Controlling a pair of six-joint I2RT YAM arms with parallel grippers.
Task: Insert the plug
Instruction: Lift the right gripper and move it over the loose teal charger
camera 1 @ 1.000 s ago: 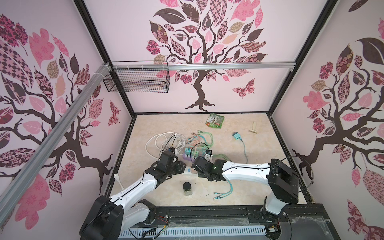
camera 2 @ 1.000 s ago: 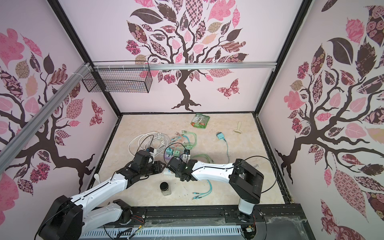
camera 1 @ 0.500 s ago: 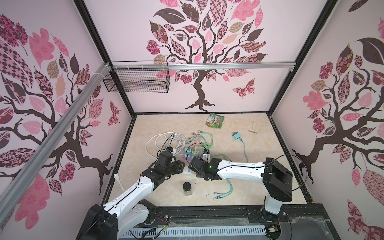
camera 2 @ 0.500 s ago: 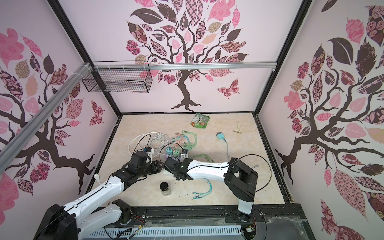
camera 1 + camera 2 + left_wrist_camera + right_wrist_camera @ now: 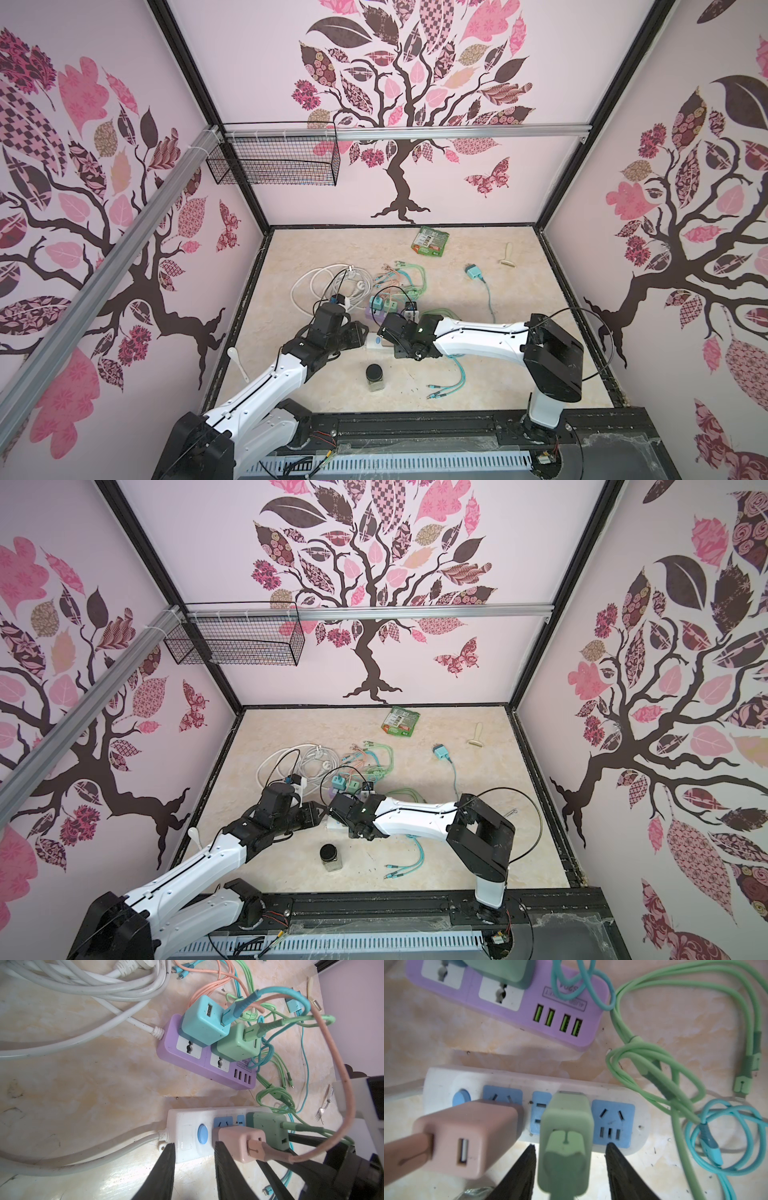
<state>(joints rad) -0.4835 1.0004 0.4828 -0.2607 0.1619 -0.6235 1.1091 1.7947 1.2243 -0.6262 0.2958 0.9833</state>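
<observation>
The green plug point(image 5: 564, 1126) stands in the white power strip point(image 5: 446, 1078), beside a pink charger point(image 5: 471, 1132). Its base sits against the strip's face in the left wrist view point(image 5: 268, 1128). My right gripper point(image 5: 571, 1145) is open, with one finger on each side of the plug and a gap at both. My left gripper point(image 5: 193, 1144) is part-way open. Its fingertips rest over the strip's point(image 5: 187, 1118) switch end, one at the end edge, the other beside the pink charger point(image 5: 236, 1142). In a top view the two grippers point(image 5: 362, 332) point(image 5: 388, 338) meet over the strip point(image 5: 372, 341).
A purple strip point(image 5: 187, 1064) with teal and green chargers lies just behind the white one. Coiled white cable point(image 5: 320, 282) lies at the back left. A dark-lidded jar point(image 5: 375, 376) and teal cables point(image 5: 449, 382) lie in front. A green packet point(image 5: 431, 242) and teal adapter point(image 5: 473, 271) lie further back.
My right gripper has opened and let go of the green plug, which stays in the strip. Both arms edged a little left. The left gripper's fingers have not changed.
</observation>
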